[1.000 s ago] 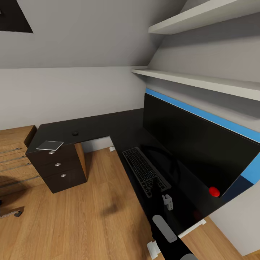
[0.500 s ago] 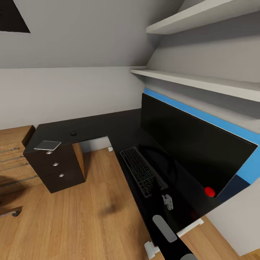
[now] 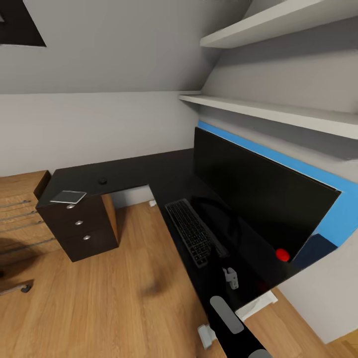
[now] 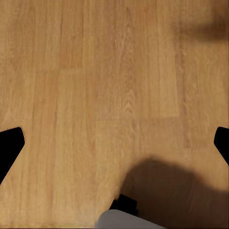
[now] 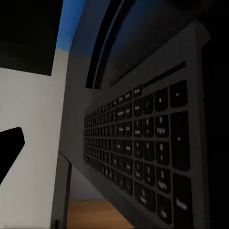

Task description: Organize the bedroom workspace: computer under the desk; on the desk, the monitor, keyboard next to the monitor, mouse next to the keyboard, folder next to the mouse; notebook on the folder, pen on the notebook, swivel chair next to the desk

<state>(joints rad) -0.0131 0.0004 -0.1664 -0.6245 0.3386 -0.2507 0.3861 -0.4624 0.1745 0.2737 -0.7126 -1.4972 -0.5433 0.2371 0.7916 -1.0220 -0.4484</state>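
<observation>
Right jaws: state cannot be told; right arm [image 3: 226,313] reaches over the near end of the surface, its wrist view looking along the key rows.
Left jaws: spread wide, empty, over light wood plank floor [image 4: 95,86].
Long slim dark-grey keyboard [image 3: 195,232]: flat on the glossy black L-shaped surface [image 3: 149,174], just left of the wide black monitor [image 3: 253,199]. Judged light, stiff, thin; take by a long edge.
Small black oval mouse [image 3: 103,181]: far left wing; smooth, likely slippery.
Thin grey notebook [image 3: 68,197]: left corner, over the drawers.
Change from earlier: whole view has swung slightly; items unmoved.
</observation>
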